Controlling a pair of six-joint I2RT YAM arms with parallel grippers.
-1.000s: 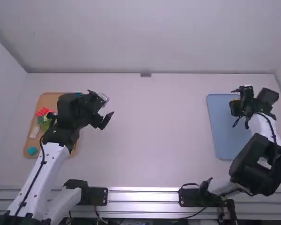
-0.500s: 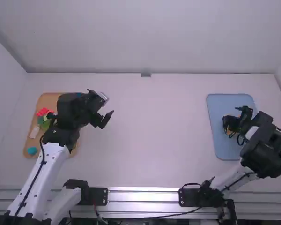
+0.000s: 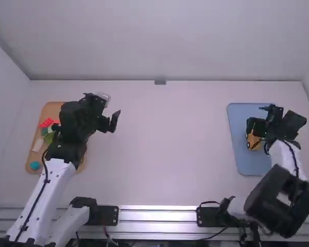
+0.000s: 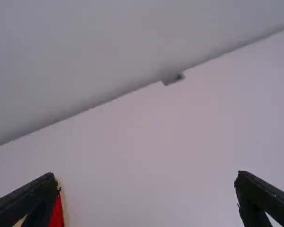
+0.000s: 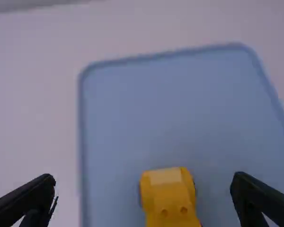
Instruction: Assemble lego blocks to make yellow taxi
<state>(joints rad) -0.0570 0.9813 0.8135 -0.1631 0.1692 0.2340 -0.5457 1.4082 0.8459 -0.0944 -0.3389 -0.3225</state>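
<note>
1. The yellow plastic block taxi (image 5: 168,203) lies on the rounded blue tray (image 3: 247,160), between the right gripper's (image 3: 259,126) spread, released fingers, touching neither.
2. The left gripper (image 3: 111,106), also parted and empty, hangs over white table (image 3: 170,149).

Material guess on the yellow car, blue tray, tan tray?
Yellow car: likely moulded plastic, fairly matte; even colour, round studs.
Blue tray: probably matte plastic; uniform colour, no glare, rounded corners.
Tan tray: low sheen; wood or plastic, colour alone doesn't settle it.
</note>
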